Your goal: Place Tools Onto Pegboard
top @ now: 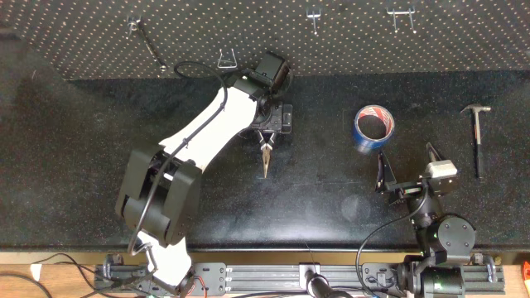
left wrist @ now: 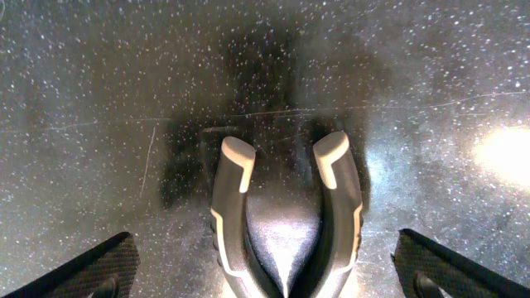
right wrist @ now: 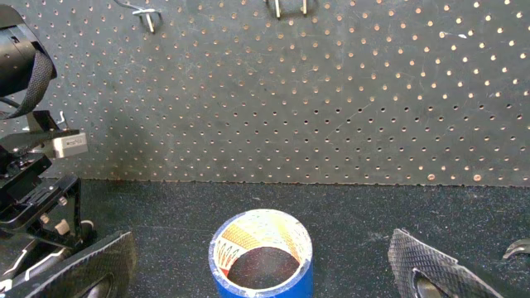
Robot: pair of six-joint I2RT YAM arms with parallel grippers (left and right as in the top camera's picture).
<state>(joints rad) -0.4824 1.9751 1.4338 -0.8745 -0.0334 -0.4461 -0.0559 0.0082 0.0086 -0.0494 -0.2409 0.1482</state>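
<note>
Though close above the dark speckled tabletop, grips nothing: left gripper at upper centre of the top view, fingers spread wide to either side of the pliers, touching neither handle; pliers flat on the tabletop just left of centre, nose pointing to the bottom of the frame, grey handles with pale tips splayed apart and lying toward the pegboard. At lower right of the top view, near its arm's base, right gripper, fingers likewise wide open and holding nothing; just beyond it, right of centre, blue roll of tape resting on its flat side, hollow core facing up, apart from both fingers. At far right, hammer flat on the tabletop, head toward the top of the frame, handle running down the frame, untouched. Across the top of the frame, black pegboard with rows of small holes; metal hooks on it, one at upper left, one just above the left gripper, two at upper right.
</note>
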